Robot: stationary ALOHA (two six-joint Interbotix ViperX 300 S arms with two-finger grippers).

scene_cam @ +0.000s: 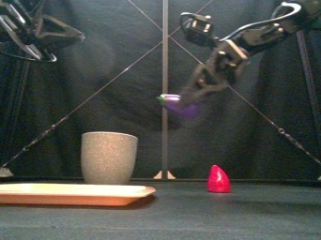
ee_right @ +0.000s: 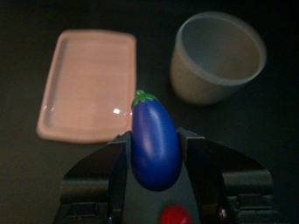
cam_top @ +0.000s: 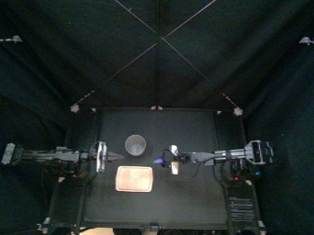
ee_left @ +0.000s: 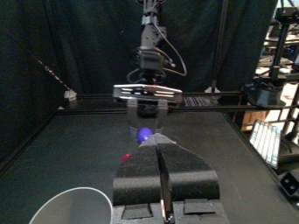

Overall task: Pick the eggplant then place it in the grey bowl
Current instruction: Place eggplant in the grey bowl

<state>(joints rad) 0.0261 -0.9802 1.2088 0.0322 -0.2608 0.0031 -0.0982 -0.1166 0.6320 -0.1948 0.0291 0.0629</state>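
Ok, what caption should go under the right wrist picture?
Right gripper holds the purple eggplant up, grey cup and pink tray waiting on the table.

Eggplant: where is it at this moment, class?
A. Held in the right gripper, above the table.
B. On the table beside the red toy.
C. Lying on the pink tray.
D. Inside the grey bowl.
A: the right gripper is shut on the eggplant and holds it clear of the table, while the grey bowl and the pink tray are both empty.
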